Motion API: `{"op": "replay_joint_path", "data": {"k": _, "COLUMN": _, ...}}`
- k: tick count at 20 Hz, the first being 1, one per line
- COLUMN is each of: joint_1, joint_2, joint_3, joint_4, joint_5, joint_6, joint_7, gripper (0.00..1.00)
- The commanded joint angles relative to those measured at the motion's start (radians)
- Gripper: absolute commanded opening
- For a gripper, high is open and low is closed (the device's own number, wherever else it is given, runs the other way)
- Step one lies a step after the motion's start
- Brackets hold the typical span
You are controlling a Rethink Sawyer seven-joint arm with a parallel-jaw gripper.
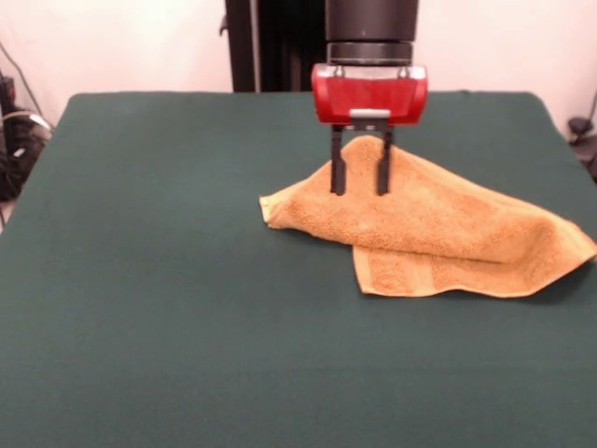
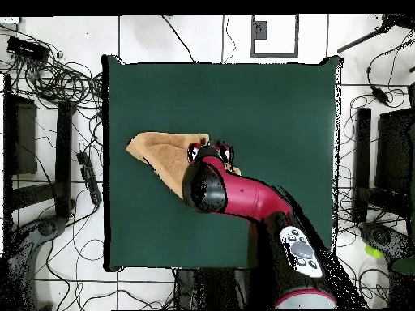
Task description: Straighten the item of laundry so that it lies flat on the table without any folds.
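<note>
White tiled floor [image 2: 146, 36] (strewn with black cables [image 2: 57, 81]) under a pale wall [image 1: 131, 42].

Showing no readable text, label, brand, number or sign in either view. Bearing no lettering: orange-tan terry towel [image 1: 438, 233], dark green felt-like table [image 1: 168, 308], red and black arm [image 2: 251, 198]. Carrying only unmarked round buttons: grey oval control pad on the arm [image 2: 301, 252].
</note>
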Motion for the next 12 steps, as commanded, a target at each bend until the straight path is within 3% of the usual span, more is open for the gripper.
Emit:
{"op": "replay_joint_path", "data": {"k": 1, "joint_1": 0.061, "joint_2": 0.014, "joint_3": 0.053, "joint_4": 0.03, "joint_5": 0.049, "joint_6": 0.115, "joint_7": 0.197, "gripper": 1.0}}
{"op": "replay_joint_path", "data": {"k": 12, "joint_1": 0.028, "joint_2": 0.034, "joint_3": 0.099, "joint_4": 0.033, "joint_5": 0.018, "joint_6": 0.007, "joint_7": 0.21, "gripper": 1.0}}
